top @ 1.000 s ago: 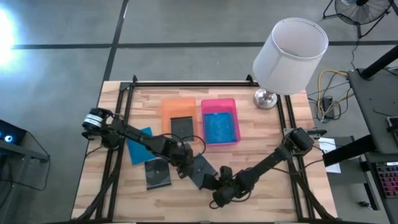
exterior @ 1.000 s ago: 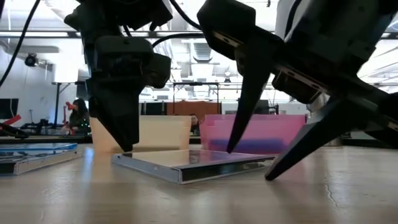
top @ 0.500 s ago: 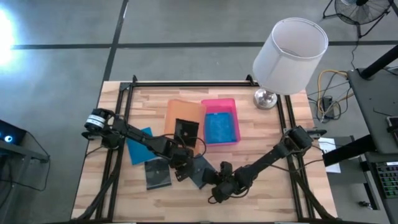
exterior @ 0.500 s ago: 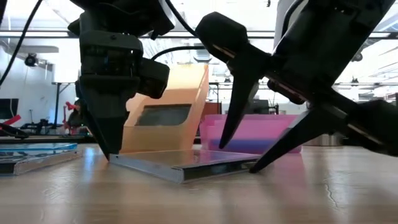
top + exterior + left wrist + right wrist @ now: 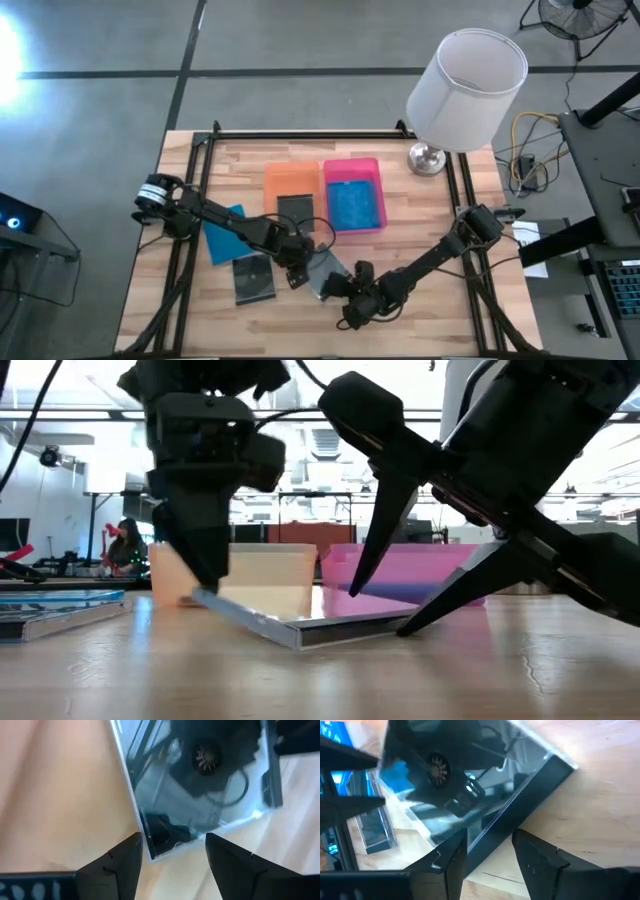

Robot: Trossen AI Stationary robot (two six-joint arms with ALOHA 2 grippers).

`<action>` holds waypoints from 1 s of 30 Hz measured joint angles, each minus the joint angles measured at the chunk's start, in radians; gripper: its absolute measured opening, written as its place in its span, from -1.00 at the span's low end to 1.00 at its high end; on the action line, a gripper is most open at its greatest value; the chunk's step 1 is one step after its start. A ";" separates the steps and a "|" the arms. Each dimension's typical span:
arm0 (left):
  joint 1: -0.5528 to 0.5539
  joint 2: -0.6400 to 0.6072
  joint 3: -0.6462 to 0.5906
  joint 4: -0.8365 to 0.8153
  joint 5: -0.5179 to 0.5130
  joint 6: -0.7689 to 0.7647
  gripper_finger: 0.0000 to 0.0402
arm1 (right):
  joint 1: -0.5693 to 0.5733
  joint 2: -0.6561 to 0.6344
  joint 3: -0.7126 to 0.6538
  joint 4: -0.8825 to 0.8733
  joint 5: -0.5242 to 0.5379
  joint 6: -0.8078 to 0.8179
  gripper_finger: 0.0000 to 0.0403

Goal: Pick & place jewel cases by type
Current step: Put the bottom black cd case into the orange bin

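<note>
Two pincers: both meet at one clear jewel case (image 5: 322, 272) near the front of the bench (image 5: 440, 240), in front of the pink tray (image 5: 353, 193)
Blue jewel case (image 5: 225, 233): flat on the bench, well left of the pink tray, partly under the left arm
Dark jewel case (image 5: 254, 279): flat on the bench, just in front of the blue jewel case
Left pincer (image 5: 296, 266): at the clear jewel case's left edge; fingers (image 5: 116, 865) apart, one on each side of that case's corner
Orange tray (image 5: 291, 180): touching the pink tray's left side, a dark case (image 5: 294, 208) lying in it
Clear jewel case: left edge lifted off the bench, right edge down, seen in the low view (image 5: 300, 625); disc hub shows through it
Pink tray: holds a blue case (image 5: 355, 205)
Right pincer (image 5: 343, 285): at the clear jewel case's right edge; fingers (image 5: 540, 860) apart, straddling that edge
Lamp (image 5: 462, 90): right of the pink tray, at the bench's back corner
</note>
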 joint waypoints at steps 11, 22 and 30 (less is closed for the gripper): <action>0.000 -0.002 0.075 -0.060 -0.061 0.045 -0.03 | 0.028 0.000 0.004 -0.028 0.033 0.015 -0.21; -0.075 0.000 0.072 -0.013 -0.043 -0.115 -0.03 | 0.054 -0.018 0.003 -0.082 0.067 0.012 -0.21; -0.138 0.000 0.072 0.029 -0.045 -0.263 -0.03 | 0.063 -0.018 0.002 -0.086 0.067 -0.009 -0.21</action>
